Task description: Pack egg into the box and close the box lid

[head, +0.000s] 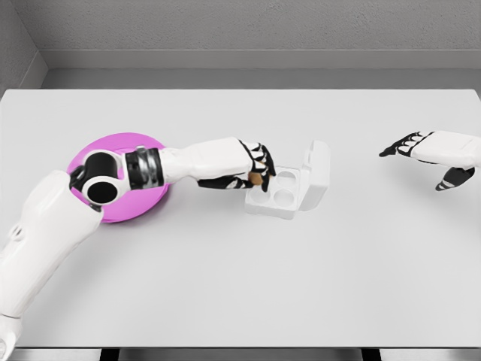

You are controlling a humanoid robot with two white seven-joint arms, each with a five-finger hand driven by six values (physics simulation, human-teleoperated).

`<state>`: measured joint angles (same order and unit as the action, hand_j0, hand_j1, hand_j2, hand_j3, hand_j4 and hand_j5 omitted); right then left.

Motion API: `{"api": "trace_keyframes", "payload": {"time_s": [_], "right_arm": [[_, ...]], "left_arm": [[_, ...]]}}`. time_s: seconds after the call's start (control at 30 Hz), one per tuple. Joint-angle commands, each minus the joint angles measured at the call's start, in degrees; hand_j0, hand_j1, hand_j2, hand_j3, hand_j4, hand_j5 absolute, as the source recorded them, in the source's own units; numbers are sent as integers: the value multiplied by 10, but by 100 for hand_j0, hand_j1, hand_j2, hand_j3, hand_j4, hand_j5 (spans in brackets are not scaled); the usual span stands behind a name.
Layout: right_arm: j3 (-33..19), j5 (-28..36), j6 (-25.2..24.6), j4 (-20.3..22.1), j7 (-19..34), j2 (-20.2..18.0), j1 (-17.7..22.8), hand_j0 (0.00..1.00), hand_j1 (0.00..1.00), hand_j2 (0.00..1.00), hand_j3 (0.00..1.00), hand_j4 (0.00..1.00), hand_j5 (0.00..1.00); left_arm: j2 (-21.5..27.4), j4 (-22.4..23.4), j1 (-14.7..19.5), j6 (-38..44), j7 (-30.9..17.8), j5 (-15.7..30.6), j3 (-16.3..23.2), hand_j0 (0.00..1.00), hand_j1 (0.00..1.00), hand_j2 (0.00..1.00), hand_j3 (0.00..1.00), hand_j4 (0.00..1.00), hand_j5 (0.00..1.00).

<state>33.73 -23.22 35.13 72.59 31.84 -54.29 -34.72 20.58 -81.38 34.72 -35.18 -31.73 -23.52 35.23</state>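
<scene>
A white egg box (282,194) sits open near the table's middle, its lid (316,171) tilted up on the right side and round wells showing in its tray. My left hand (254,171) reaches across from the left and hovers at the box's left edge, fingers curled around a small brown egg (255,179) just over the nearest well. My right hand (421,150) hangs over the table at the far right, fingers spread, holding nothing.
A pink round plate (113,210) lies at the left, partly hidden under my left forearm and elbow. The white table (240,286) runs to a grey wall behind.
</scene>
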Motion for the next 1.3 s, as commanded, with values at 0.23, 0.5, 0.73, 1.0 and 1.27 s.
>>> {"api": "trace_keyframes", "payload": {"time_s": [0.23, 0.5, 0.73, 1.0, 1.27], "right_arm": [[5, 1, -1, 3, 1, 0, 4, 100, 100, 100, 100, 100, 100], [1, 1, -1, 0, 31, 15, 4, 100, 100, 100, 100, 100, 100], [1, 1, -1, 4, 30, 15, 5, 100, 100, 100, 100, 100, 100], [2, 1, -1, 6, 30, 14, 8, 100, 100, 100, 100, 100, 100], [2, 1, -1, 6, 30, 14, 8, 100, 100, 100, 100, 100, 100]], "left_arm": [[-6, 0, 1, 2, 1, 4, 2, 46, 46, 46, 46, 46, 46], [-8, 1, 0, 2, 2, 6, 3, 46, 46, 46, 46, 46, 46], [-14, 6, -5, 2, 2, 11, 3, 46, 46, 46, 46, 46, 46], [-10, 8, -7, 2, 3, 13, 2, 47, 47, 47, 47, 47, 47], [-12, 6, -14, 2, 3, 12, 1, 53, 53, 53, 53, 53, 53]]}}
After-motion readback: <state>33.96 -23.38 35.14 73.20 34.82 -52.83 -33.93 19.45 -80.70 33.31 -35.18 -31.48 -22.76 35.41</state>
